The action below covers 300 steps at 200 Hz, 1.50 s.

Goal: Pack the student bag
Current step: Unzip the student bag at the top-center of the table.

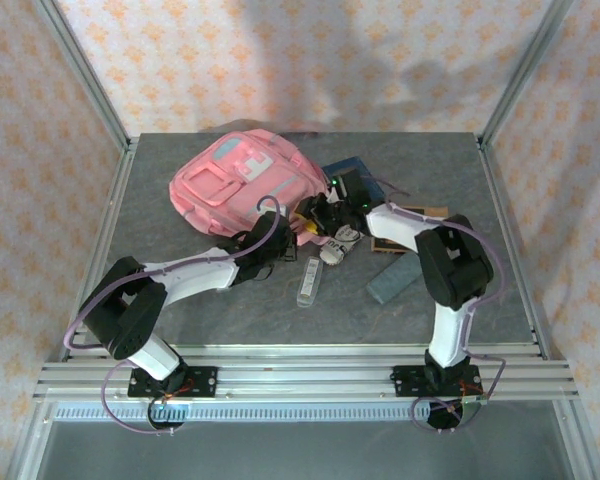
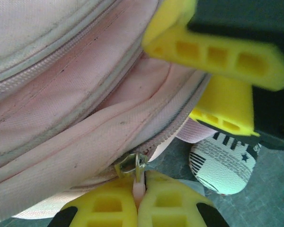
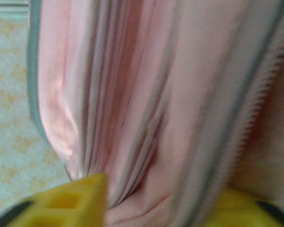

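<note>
Locate the student bag [image 1: 235,180] at the far left of the surface [image 1: 180,310], with the left gripper [image 2: 137,203] clenched on the zip pull [image 2: 138,180] at the bag's near right edge and the right gripper [image 3: 163,198] straddling a fold of bag fabric, firm or loose not determinable. Expect loss of the thin pull from the grip when drawn across the zip track [image 2: 177,124] rather than along it, or a jammed slider [image 2: 128,164] on slack cloth. Guard also against dragging the whole bag onto the striped item [image 2: 222,163] just beside it.

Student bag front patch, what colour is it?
Light blue and white; the patch shows best in the top external view.
</note>
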{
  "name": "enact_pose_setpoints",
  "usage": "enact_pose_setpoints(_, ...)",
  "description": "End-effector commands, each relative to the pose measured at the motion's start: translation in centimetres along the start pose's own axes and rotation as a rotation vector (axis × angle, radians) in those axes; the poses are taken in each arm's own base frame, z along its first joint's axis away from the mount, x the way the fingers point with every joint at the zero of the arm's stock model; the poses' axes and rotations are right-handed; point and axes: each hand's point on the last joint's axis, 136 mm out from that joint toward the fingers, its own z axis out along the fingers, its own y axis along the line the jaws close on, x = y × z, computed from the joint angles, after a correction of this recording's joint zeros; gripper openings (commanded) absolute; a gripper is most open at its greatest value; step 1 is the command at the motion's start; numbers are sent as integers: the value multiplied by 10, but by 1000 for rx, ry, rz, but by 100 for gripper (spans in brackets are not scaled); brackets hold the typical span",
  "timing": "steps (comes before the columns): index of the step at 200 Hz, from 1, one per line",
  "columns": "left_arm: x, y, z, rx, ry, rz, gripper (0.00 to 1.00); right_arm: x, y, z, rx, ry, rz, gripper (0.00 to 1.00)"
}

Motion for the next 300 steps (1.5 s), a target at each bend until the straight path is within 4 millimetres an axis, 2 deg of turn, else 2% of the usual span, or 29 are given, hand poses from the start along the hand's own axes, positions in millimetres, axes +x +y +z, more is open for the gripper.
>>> enact_pose_setpoints(1, -24, -29, -7, 80, -80, 7, 0, -4, 10, 11, -37, 0, 9, 13)
enact_pose_setpoints(11, -22, -25, -8, 73, -82, 1, 0, -10, 8, 12, -31, -21, 13, 0)
enact_pose_setpoints(25, -20, -15, -11, 43, -88, -7, 0, -18, 9, 9, -34, -44, 16, 0)
enact_pose_setpoints(41, -17, 5, -15, -2, -87, -29, 0, -28, 9, 0, -39, -75, 22, 0)
enact_pose_setpoints(56, -14, 33, -21, -43, -90, -66, 0, -39, 7, -11, -45, -108, 31, 0)
enact_pose_setpoints(95, -15, 124, -43, -175, -139, -204, 0, -59, 3, -39, -62, -178, 41, 0)
enact_pose_setpoints(123, -20, 175, -53, -276, -161, -276, 0, -67, 4, -50, -76, -215, 47, 0)
enact_pose_setpoints(140, -24, 198, -53, -325, -156, -320, 0, -69, 6, -50, -84, -220, 44, 0)
enact_pose_setpoints(156, -29, 205, -50, -348, -140, -329, 0, -71, 10, -49, -94, -214, 42, 0)
enact_pose_setpoints(201, -51, 204, -43, -364, -158, -331, 0, -78, 26, -38, -97, -211, 6, 0)
enact_pose_setpoints(236, -69, 210, -39, -414, -157, -324, 0, -67, 39, -13, -84, -167, -45, 0)
enact_pose_setpoints(261, -75, 219, -40, -455, -153, -327, 0, -64, 37, 7, -55, -147, -62, 0)
enact_pose_setpoints(283, -72, 228, -45, -508, -147, -341, 0, -59, 33, 29, -33, -112, -68, 0)
enact_pose_setpoints(295, -68, 230, -49, -523, -142, -350, 12, -54, 34, 40, -25, -89, -85, 4)
enact_pose_setpoints(300, -67, 230, -52, -527, -143, -356, 17, -51, 34, 44, -19, -77, -91, 9)
